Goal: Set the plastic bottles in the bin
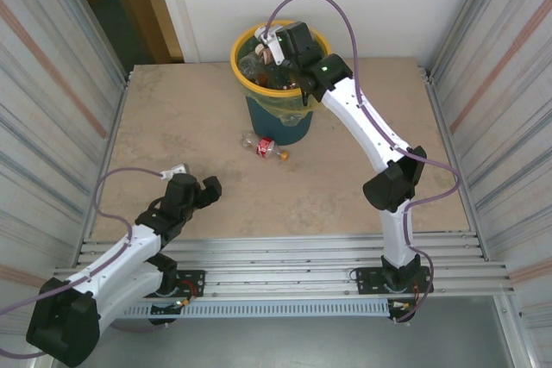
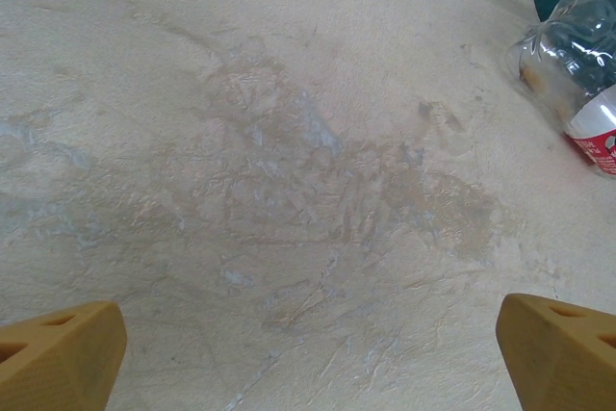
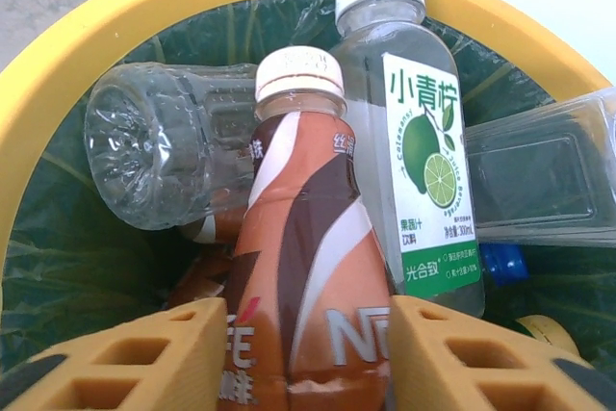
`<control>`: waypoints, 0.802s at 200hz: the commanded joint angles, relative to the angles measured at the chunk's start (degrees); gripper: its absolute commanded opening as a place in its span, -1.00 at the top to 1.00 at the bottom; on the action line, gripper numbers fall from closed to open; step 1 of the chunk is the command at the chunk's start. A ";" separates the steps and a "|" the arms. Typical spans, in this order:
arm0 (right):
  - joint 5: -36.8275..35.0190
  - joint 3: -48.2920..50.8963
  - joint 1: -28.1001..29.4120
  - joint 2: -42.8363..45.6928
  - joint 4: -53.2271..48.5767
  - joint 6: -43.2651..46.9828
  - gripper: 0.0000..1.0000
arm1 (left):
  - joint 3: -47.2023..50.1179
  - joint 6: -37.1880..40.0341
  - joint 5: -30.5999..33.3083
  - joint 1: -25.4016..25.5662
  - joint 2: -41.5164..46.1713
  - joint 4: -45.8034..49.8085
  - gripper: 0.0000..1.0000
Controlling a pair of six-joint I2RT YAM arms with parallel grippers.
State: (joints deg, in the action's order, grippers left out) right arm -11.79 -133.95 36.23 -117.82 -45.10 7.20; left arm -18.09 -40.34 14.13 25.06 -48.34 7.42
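**Desk:** Which step is this?

**Photographer:** The drop. The right gripper [image 1: 274, 44] hangs over the mouth of the bin [image 1: 236, 51], pinching a brown coffee bottle [image 3: 298, 238] low on its body. From the wrist, a finger [image 3: 144, 358] sits on each side of it. The bottle is inside the yellow rim [image 3: 144, 7], above a lime-drink bottle [image 3: 423, 141] and a clear bottle [image 3: 154, 156] lying on its side in the liner.

**Desk:** So what does the next move call for?

**Photographer:** By my reading, simply spreading the fingers. The bottle is well inside the rim and should fall onto the pile. Then the arm needs to lift clear without snagging the bag.

**Desk:** And the other arm?

**Photographer:** The left gripper [image 1: 210, 187] is spread wide and empty, low over the counter [image 1: 172, 118] near its own base.

**Desk:** Anything to collect?

**Photographer:** One red-labelled bottle [image 1: 263, 146] lies on its side on the counter, just in front of the bin. The left wrist view catches it at the upper right [image 2: 577, 55], so that arm would have to reach forward and right to straddle it.
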 commanded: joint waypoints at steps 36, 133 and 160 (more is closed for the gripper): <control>4.17 0.44 0.57 5.22 0.91 -2.01 -0.22 | -0.58 0.30 0.15 -0.45 0.17 -0.07 -0.98; -2.71 10.84 9.51 15.30 1.51 0.69 -0.53 | -0.89 0.35 0.21 -0.46 0.85 0.52 -0.97; -7.51 16.83 13.81 17.02 1.47 1.59 -0.58 | -1.07 0.68 1.87 -0.54 2.28 2.16 -0.97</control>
State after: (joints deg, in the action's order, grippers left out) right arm -13.80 -121.45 47.00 -102.65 -43.79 7.03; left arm -18.09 -40.32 14.22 25.06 -47.72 7.68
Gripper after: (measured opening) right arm 0.783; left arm 0.988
